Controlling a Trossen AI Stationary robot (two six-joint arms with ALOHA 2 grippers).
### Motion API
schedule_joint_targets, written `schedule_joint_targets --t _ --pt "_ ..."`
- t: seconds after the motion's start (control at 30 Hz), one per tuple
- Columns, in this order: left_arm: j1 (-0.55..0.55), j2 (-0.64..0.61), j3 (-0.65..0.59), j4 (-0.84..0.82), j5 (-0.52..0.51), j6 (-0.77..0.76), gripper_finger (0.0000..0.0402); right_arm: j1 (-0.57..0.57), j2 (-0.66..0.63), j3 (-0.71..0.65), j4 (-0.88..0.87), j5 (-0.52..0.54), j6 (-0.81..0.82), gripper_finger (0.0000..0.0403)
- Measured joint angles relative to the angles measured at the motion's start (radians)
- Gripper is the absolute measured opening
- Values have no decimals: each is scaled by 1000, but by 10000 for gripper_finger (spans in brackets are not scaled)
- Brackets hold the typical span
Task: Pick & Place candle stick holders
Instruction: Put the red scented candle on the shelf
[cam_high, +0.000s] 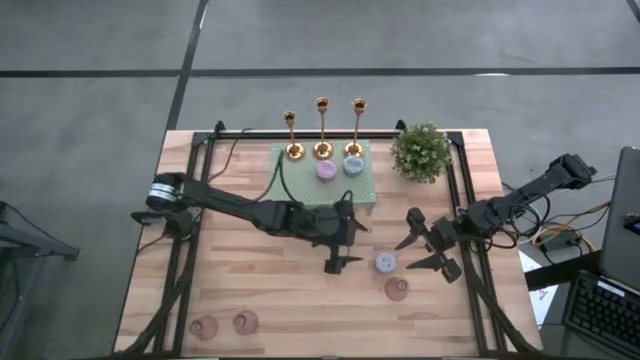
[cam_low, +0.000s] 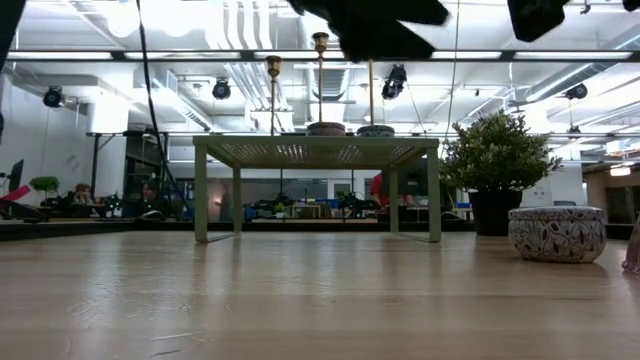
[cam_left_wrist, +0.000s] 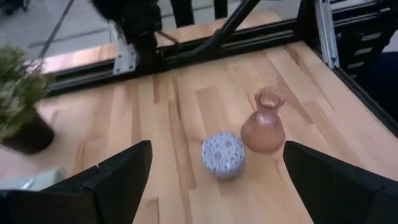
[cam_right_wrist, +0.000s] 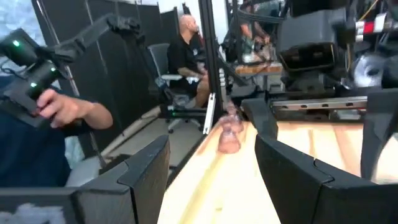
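Note:
Three gold candlesticks (cam_high: 322, 130) stand on their round bases along the far edge of the pale green stand (cam_high: 350, 195). A lilac holder (cam_high: 326, 170) and a pale blue holder (cam_high: 353, 166) also sit on it. On the table lie a blue patterned holder (cam_left_wrist: 223, 155) and a pink holder (cam_left_wrist: 263, 121). My left gripper (cam_high: 348, 238) hovers open just left of them, above the table. My right gripper (cam_high: 420, 248) is open to their right. Two pink holders (cam_high: 225, 324) rest at the near left.
A bushy potted plant (cam_high: 420, 150) stands at the far right of the table, beside the stand. Black frame rails (cam_high: 470, 270) run along the table's sides. A person with a controller (cam_right_wrist: 56, 112) is beyond the table's near edge. Bare wood lies in the near middle.

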Motion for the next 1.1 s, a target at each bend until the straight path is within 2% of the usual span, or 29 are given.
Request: schedule_joint_targets --t 0.3,0.73,1.1 --pt "0 158 42 101 3 11 365 6 -18 -10 -49 -25 30 228" --pt "-1 427 247 91 34 18 365 16 -30 -12 -49 -21 26 228" --pt "1 513 298 106 82 -4 365 18 -40 -14 -50 -24 26 228"
